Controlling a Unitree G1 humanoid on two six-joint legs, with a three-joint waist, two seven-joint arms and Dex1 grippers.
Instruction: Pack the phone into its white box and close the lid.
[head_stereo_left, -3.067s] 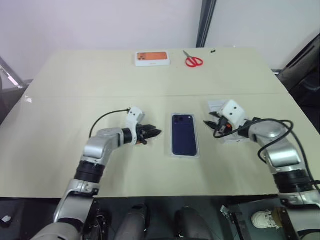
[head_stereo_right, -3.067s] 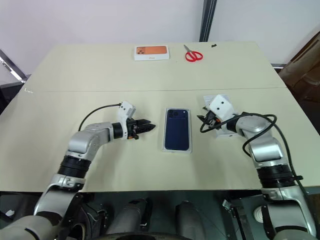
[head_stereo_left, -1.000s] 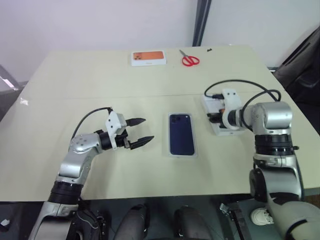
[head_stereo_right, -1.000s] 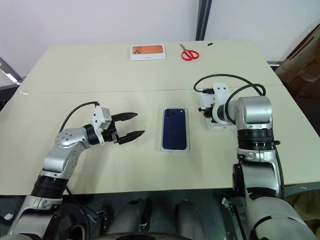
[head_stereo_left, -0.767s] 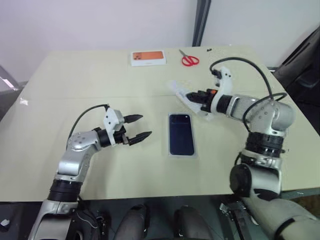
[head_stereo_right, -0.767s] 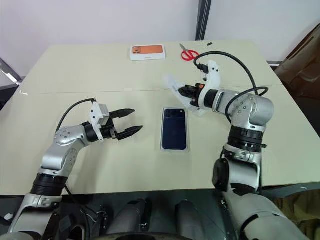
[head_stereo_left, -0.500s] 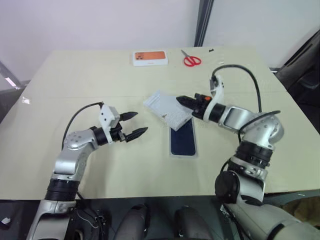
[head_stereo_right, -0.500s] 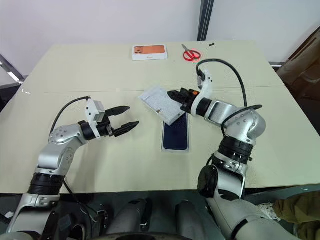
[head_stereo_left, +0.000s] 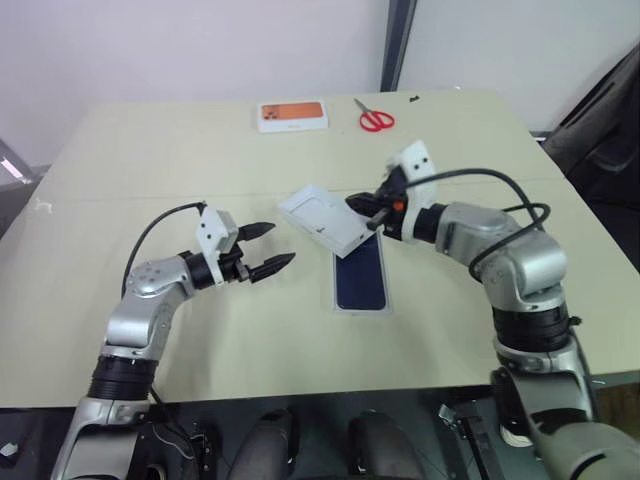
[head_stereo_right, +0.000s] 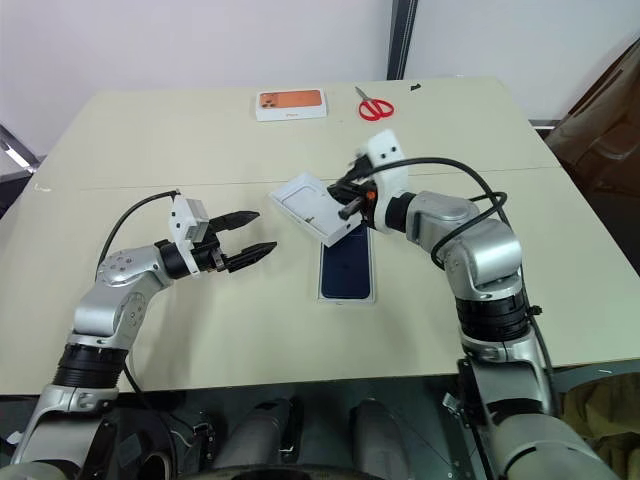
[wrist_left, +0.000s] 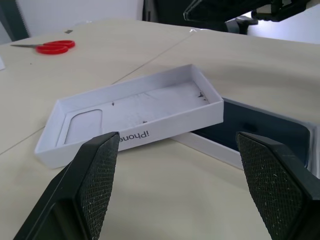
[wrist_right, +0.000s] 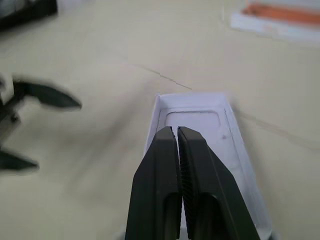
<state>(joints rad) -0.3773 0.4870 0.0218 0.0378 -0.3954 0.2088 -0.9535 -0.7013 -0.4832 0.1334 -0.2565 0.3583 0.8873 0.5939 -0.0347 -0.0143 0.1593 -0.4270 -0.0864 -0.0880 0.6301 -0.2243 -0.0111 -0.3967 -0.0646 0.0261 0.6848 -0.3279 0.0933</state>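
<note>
Box (head_stereo_left: 337, 303), white and shallow, lies at mid counter (head_stereo_left: 150, 150) with phone (head_stereo_left: 361, 280) flat inside, dark back up. Lid (head_stereo_left: 322, 218), hollow side up and empty, is tilted over the phone's far end, resting below empty right pincer (head_stereo_left: 368, 207), whose fingers are together; that arm reaches in from the right, angled slightly down. Left pincer (head_stereo_left: 272, 246) hangs just left of box, level, fingers apart, empty. Orange-topped box (head_stereo_left: 292, 115) and red scissors (head_stereo_left: 376, 118) sit at counter's far edge.
</note>
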